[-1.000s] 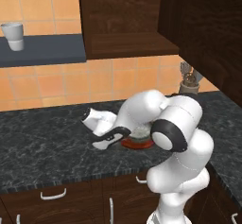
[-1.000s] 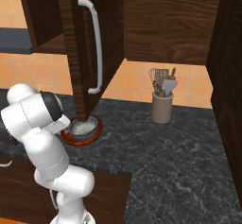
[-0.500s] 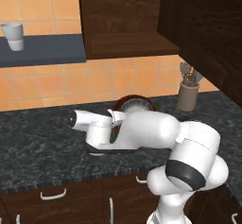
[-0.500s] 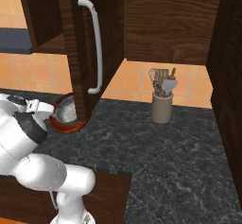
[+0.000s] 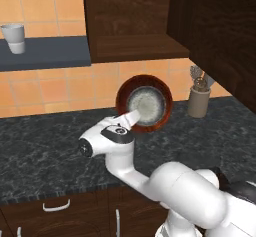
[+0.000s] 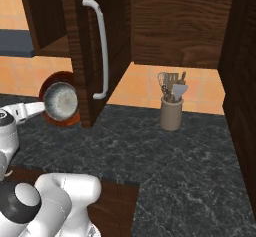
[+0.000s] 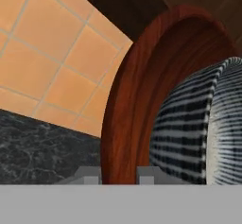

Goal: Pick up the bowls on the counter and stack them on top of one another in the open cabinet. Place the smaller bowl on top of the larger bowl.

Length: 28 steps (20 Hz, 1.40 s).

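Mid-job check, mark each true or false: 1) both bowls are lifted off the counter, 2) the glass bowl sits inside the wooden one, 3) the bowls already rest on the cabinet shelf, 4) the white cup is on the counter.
1) True: the wide reddish-brown wooden bowl is held tipped on edge above the dark marbled counter by the gripper.
2) True: the small greyish glassy bowl nests in it.
3) False: they hang below the brown wooden cabinet shelf.
4) False: the white cup stands on the slate-blue wall shelf.
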### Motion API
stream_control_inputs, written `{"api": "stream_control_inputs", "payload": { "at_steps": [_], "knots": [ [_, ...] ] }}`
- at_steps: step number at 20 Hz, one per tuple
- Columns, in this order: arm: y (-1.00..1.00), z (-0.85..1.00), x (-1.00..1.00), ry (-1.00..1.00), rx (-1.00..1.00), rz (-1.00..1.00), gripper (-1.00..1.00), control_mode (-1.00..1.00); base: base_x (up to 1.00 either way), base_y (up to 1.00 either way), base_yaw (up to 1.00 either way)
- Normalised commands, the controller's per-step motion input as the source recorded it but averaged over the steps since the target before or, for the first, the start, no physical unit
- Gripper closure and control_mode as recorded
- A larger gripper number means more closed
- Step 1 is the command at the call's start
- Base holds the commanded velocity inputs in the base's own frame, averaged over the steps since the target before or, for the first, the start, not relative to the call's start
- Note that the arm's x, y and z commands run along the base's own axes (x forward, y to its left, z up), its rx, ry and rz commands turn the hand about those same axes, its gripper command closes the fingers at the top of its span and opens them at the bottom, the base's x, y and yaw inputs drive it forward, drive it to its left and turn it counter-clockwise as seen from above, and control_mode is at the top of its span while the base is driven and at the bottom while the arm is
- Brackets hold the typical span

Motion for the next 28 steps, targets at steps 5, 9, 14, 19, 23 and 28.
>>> {"api": "stream_control_inputs", "payload": {
  "at_steps": [5,9,14,19,23,28],
  "knots": [
    [0.0,1.0,-0.08,0.12,-0.03,0.07,1.0,-1.0,0.0,0.0,0.0],
    [0.0,1.0,-0.12,0.32,-0.01,0.05,1.0,-1.0,0.0,0.0,0.0],
    [0.0,1.0,-0.22,0.25,-0.11,0.06,1.0,-1.0,0.0,0.0,0.0],
    [0.11,1.0,0.27,0.05,-0.12,0.14,1.0,-1.0,0.0,0.0,0.0],
    [0.02,0.88,0.93,0.12,-0.12,0.1,1.0,-1.0,0.0,0.0,0.0],
    [0.0,0.32,1.0,0.22,-0.07,0.04,1.0,-1.0,0.0,0.0,0.0]
  ]
}}
